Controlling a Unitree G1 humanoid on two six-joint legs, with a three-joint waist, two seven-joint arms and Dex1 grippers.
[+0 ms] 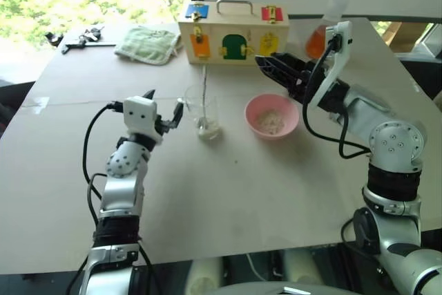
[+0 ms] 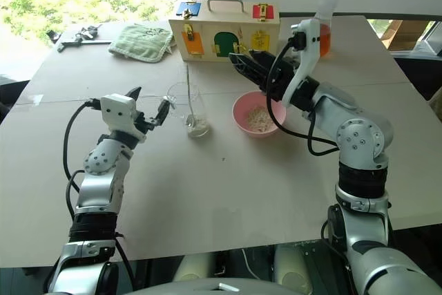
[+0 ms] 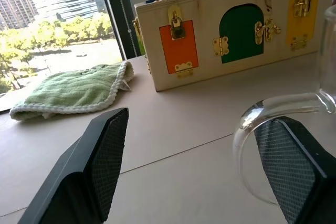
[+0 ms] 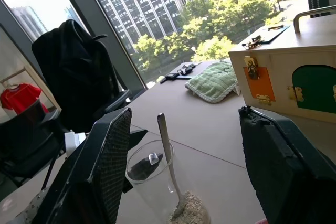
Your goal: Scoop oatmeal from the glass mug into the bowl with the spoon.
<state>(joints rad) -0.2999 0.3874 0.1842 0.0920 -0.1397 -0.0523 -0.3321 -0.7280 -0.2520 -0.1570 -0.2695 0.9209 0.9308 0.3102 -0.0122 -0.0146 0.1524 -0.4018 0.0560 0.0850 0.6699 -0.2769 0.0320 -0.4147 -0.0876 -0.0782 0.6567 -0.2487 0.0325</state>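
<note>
Right gripper (image 1: pixel 271 65): open, empty, held above bowl (image 1: pixel 271 115). Left gripper (image 1: pixel 164 110): open, empty, beside mug (image 1: pixel 202 112) handle. Spoon (image 1: pixel 204 98) stood in mug w/ oatmeal (image 1: pixel 209 129). Advised: mug steadied first, spoon handle pinched near top.

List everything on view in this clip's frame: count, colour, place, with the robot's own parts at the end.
glass mug: one, clear, table centre, holding oatmeal and the spoon
spoon: one, silver, standing in the mug
oatmeal: pale flakes in the mug bottom; more in the bowl
bowl: one, pink, right of the mug
wooden box: one, coloured doors and brass latches, behind the mug
cloth: one, green, left of the box
flask: one, orange liquid, right of the box
dark tools: a few, far left edge of the table
table: one, beige
left gripper: fingers open beside the mug handle
right gripper: fingers open above the bowl
</note>
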